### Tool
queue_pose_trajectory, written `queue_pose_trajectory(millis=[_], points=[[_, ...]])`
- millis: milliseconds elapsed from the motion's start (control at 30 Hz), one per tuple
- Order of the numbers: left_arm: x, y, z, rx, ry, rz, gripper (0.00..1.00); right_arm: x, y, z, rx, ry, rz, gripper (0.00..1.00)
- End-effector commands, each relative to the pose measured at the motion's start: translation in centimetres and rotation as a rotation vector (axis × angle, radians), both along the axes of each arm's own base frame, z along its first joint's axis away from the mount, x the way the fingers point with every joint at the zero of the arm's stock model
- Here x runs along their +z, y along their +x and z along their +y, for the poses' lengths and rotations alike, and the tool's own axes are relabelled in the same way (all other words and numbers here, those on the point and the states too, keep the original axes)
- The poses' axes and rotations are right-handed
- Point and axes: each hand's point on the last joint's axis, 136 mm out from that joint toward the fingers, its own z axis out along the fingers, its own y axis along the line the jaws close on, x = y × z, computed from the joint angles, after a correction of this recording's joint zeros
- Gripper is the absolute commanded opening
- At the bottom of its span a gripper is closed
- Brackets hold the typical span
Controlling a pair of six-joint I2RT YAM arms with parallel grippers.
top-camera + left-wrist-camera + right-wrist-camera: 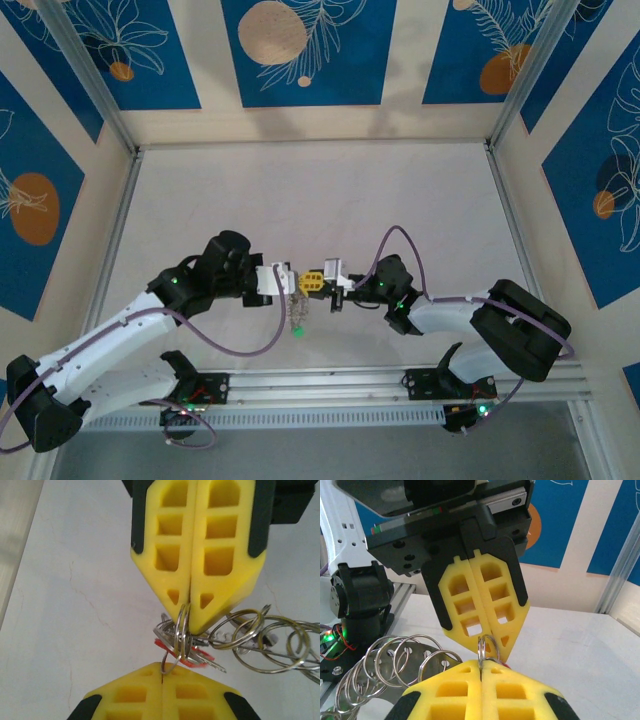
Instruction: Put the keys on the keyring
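Two grippers meet tip to tip over the middle of the table. You have the left gripper (162, 674) closed, with a thin wire loop (166, 664) from the bunch running into its seam. Just right of it, the keyring (183, 625) is pinched in the closed right gripper (481, 667). The keys (207, 661) and a red tag (192, 661) are bunched against the keyring between the two sets of tips.

The table (300, 190) is pale with fine veining, and the walls (300, 50) carry blue panels.

From above, you see a green tag (297, 330) just near of the meeting point. The left wrist view resolves a chain of linked rings (260, 640) trailing off the bunch.

keys (201, 658) half hidden behind keyring (183, 625) (ring chain (274, 646) cut off)
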Motion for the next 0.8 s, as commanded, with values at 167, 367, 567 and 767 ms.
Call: queue_pose_trajectory(millis=[167,367,567,767], points=[[-0.9,-0.4,0.2,-0.018,0.044,0.046,0.0,2.6,0.7,-0.4,-0.049,0.125,-0.03,0.0],[-0.2,-0.4,-0.1,-0.004,-0.022,0.038,0.07,2.4,0.9,0.2,-0.037,0.133,-0.017,0.0],[1.6,0.1,1.6,0.072,-0.125,-0.039,0.39,2.4,0.9,0.0,-0.031,0.127,-0.02,0.0],[2.0,0.4,1.6,0.076,-0.134,-0.036,0.39,2.5,0.6,0.2,-0.005,0.123,-0.022,0.0]])
